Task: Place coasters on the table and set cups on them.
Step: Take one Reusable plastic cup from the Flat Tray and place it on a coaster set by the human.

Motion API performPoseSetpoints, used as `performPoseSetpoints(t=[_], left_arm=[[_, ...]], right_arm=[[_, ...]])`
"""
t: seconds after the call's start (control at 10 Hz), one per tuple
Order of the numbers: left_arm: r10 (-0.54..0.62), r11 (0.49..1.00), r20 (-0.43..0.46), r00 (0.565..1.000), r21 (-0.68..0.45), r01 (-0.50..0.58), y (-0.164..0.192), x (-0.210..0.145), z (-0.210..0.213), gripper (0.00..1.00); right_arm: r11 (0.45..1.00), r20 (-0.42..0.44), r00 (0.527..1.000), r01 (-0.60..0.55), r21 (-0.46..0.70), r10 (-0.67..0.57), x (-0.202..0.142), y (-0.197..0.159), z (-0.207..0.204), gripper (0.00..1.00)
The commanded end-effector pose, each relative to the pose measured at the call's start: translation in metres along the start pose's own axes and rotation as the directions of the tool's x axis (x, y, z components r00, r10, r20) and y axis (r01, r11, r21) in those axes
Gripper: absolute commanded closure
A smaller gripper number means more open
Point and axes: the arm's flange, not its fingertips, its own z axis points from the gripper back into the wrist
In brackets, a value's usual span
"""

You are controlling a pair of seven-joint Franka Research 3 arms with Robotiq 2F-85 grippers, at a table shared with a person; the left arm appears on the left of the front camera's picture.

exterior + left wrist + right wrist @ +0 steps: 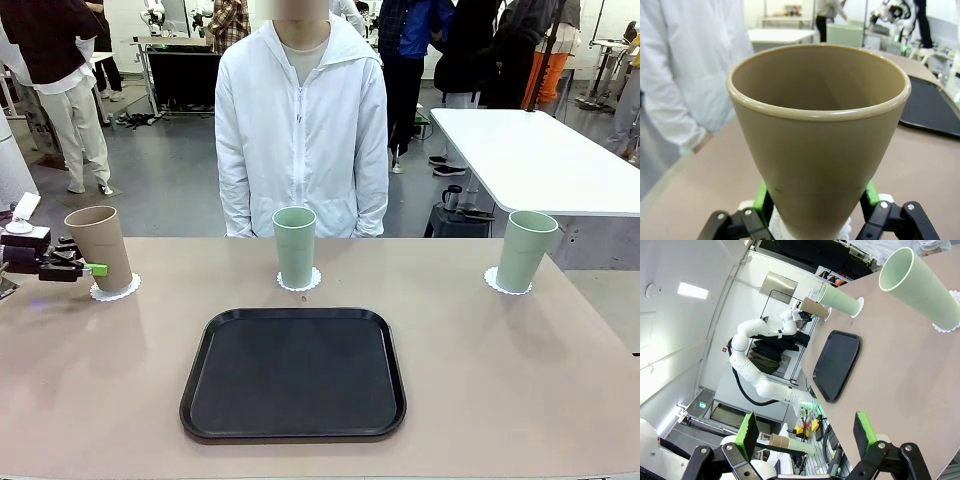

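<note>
A tan-brown cup [100,245] stands on a white scalloped coaster [115,290] at the table's [500,380] far left. My left gripper [85,268] is shut on its lower part. In the left wrist view the green pads [760,197] press both sides of this cup [820,145]. One mint green cup [295,245] stands on a coaster [299,283] at the far middle, another mint green cup [525,250] on a coaster [493,282] at the far right. My right gripper [807,440] hangs open over the table, well away from that cup [925,287].
A black tray [293,373] lies empty in the middle near the front edge. A person in a white jacket [300,130] stands at the far side, hands behind the table edge. A white-topped table [540,150] is behind on the right.
</note>
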Motion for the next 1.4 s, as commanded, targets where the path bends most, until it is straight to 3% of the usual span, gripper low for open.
performPoseSetpoints(t=[0.0, 0.6, 0.7, 1.3], left_arm=[[-0.029, 1.000, -0.027, 0.999, -0.006, 0.029, 0.003, -0.002, -0.003, 0.17], [-0.041, 0.999, -0.046, 0.998, -0.020, 0.040, 0.003, -0.007, -0.004, 0.17], [-0.044, 0.999, -0.051, 0.998, -0.023, 0.043, 0.002, -0.008, -0.004, 0.00], [-0.055, 0.998, -0.112, 0.992, -0.003, 0.055, 0.001, -0.007, 0.006, 0.00]], right_arm=[[1.000, -0.001, 1.000, 0.003, -0.001, -0.003, 0.000, 0.000, -0.001, 0.00], [1.000, -0.001, 1.000, 0.003, -0.001, -0.003, 0.000, 0.000, -0.001, 0.00], [1.000, -0.001, 1.000, 0.003, -0.001, -0.003, 0.000, 0.000, -0.001, 0.00], [1.000, -0.001, 1.000, 0.003, -0.001, -0.003, 0.000, 0.000, -0.001, 0.00]])
